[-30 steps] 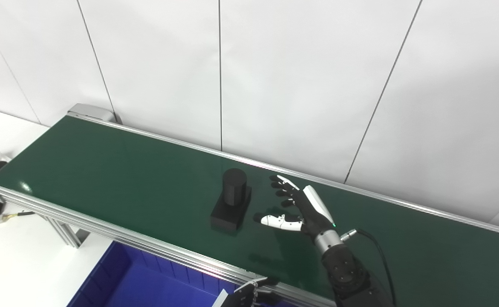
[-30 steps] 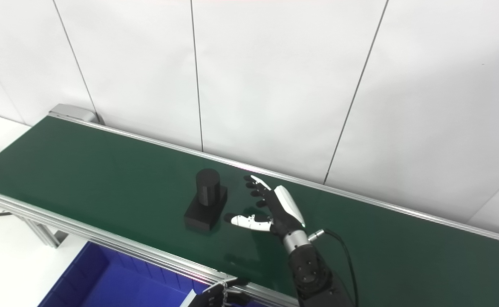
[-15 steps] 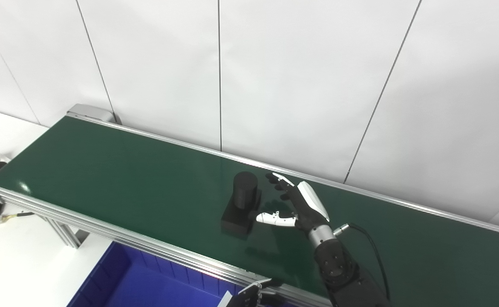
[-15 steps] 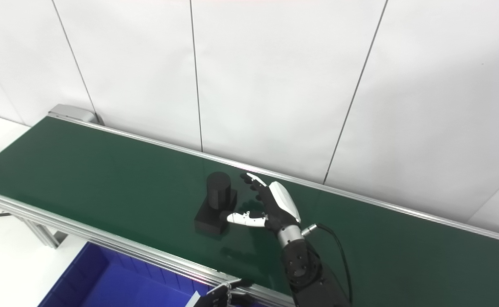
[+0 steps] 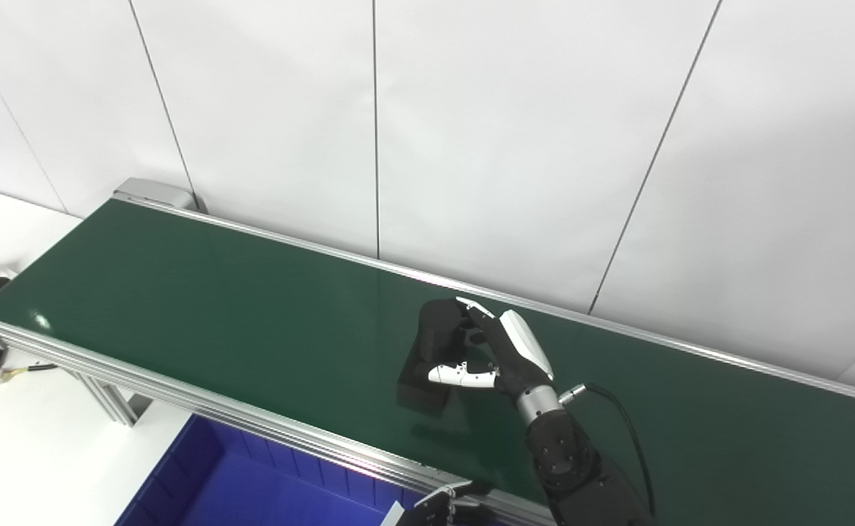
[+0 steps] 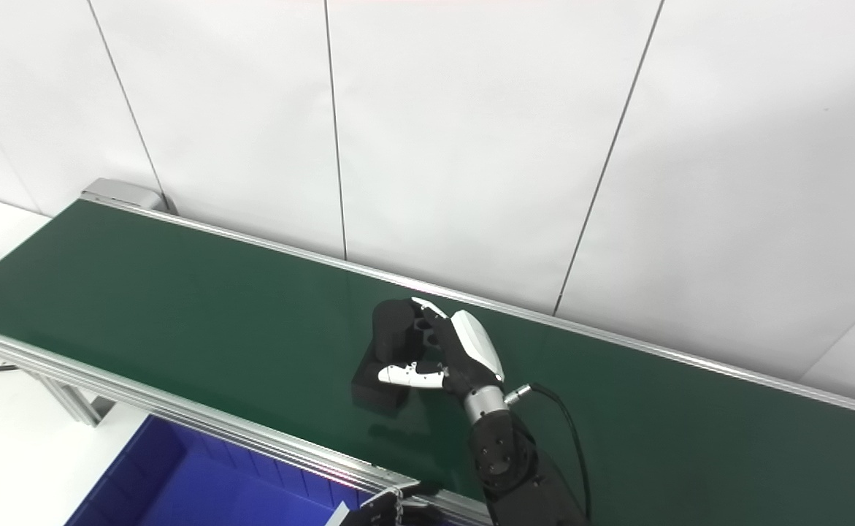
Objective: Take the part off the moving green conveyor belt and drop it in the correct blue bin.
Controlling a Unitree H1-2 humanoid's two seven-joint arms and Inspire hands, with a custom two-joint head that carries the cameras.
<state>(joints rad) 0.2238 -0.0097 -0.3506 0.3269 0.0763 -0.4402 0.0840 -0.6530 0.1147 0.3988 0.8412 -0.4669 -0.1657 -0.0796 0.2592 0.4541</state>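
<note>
Standing upright, part, hand alongside

My right robot hand is mostly black with a glossy white back plate and a white thumb shell with small dark dots. Silver metal wrist collar below it, a small silver plug sticking out the side, thin black cable looping back along my black forearm, which has round screw recesses. My left robot hand only shows dark bits with pale trim at the bottom edge.
</note>
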